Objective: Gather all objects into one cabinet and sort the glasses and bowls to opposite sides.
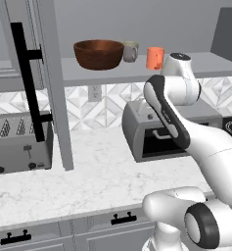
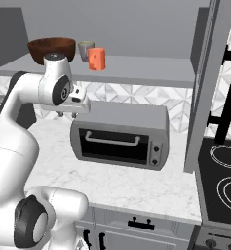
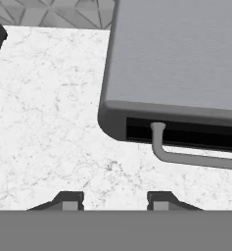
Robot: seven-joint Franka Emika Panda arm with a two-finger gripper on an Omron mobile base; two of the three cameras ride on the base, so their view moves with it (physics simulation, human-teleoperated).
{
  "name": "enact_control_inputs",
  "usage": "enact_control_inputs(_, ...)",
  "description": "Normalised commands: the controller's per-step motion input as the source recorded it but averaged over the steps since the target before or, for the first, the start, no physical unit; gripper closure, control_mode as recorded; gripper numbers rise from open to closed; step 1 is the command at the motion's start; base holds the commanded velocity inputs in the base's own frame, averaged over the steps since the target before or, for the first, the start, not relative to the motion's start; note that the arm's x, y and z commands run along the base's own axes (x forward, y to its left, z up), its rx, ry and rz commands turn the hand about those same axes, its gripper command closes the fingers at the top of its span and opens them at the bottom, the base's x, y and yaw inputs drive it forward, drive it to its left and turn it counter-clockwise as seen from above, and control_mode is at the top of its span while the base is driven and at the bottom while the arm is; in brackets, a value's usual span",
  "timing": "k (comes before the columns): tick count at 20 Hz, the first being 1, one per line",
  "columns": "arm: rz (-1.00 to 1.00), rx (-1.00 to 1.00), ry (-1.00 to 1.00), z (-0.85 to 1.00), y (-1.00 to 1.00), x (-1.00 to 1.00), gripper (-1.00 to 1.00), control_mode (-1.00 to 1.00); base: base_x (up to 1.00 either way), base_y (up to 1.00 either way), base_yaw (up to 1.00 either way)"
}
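Empty jaws (image 3: 115, 201) spread above marble counter (image 3: 49, 122) beside unlabelled toaster oven (image 3: 181, 59)

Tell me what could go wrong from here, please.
1. The empty tool hangs above the grey toaster oven; lowering could strike its top or handle.
2. The pale grey-beige mug stands touching or nearly touching the wide dark brown wooden bowl; reaching in could knock either.
3. The bright orange mug sits near the shelf edge.

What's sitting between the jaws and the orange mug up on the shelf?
The gripper hangs empty over the counter beside the toaster oven. The orange mug stands above on the cabinet shelf, whose front edge lies between them.
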Motion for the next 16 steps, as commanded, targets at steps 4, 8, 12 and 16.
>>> enact_control_inputs(4, 0.0, 0.0, 0.0, -0.04, 0.0, -0.01, -1.0, -1.0, 0.0, 0.0, 0.0)
enact_control_inputs(8, -0.01, 0.0, -0.06, -0.01, 0.0, 0.05, -1.0, -1.0, 0.0, 0.0, 0.0)
enact_control_inputs(12, -0.01, 0.0, -0.08, 0.0, 0.0, 0.0, -1.0, -1.0, 0.0, 0.0, 0.0)
enact_control_inputs(16, 0.0, 0.0, 0.0, 0.0, 0.0, 0.0, -1.0, 1.0, 0.0, 0.0, 0.0)
